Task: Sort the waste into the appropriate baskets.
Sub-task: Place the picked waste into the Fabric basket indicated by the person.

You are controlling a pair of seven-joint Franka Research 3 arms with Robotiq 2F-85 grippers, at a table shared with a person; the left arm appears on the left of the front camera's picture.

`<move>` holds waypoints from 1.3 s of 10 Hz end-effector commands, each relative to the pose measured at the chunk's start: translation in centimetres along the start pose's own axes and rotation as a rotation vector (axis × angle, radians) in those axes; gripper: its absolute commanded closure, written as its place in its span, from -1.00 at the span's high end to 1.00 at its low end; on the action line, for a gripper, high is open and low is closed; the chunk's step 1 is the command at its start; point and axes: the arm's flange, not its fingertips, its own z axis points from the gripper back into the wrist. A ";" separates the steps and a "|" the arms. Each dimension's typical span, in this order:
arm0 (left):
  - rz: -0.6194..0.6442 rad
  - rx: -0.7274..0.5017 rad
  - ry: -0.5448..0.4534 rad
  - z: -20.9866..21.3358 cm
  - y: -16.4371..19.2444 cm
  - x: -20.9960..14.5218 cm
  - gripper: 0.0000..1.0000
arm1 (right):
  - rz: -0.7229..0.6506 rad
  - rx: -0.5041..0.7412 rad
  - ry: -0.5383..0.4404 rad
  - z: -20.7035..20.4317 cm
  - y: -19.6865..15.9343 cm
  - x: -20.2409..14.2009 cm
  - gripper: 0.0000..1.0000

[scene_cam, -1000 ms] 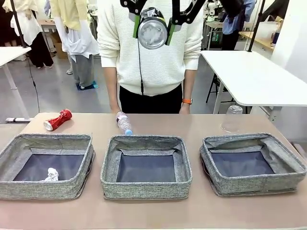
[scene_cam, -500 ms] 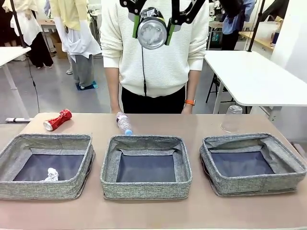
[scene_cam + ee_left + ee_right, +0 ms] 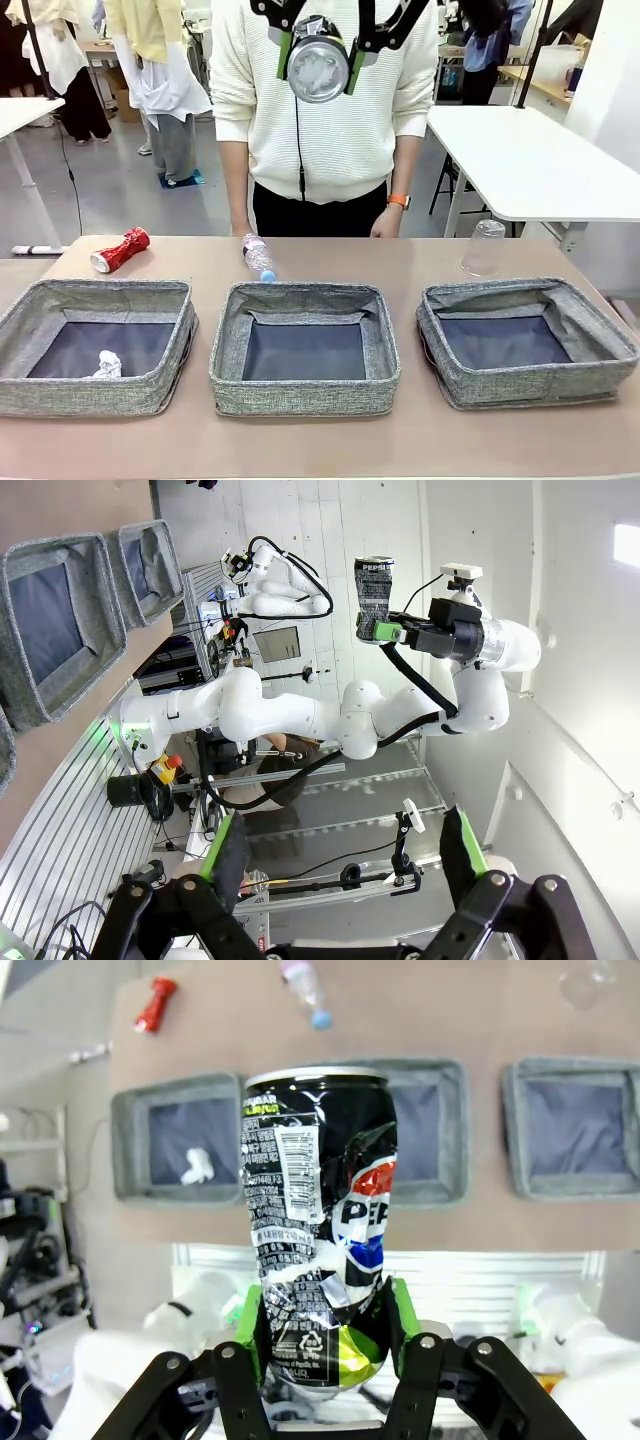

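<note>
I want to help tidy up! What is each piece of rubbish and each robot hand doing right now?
Right gripper, shut on the dark can, held up in the air.
Left gripper, open, holding nothing.
Red can, crushed, lying on the table.
Bottle, capped, lying on the table.
Cup, standing mouth down on the table.
Paper ball, crumpled, inside the left basket.

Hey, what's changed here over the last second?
Only the person shifted slightly toward the robot's right, the orange wristband rising a little. The right gripper still holds the dark printed can overhead; red can, bottle, cup, paper ball and baskets unmoved.
</note>
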 end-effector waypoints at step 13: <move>0.000 -0.003 -0.003 0.1 -0.2 -0.1 1.00 | -0.007 0.010 -0.004 0.0 -0.2 -0.2 0.11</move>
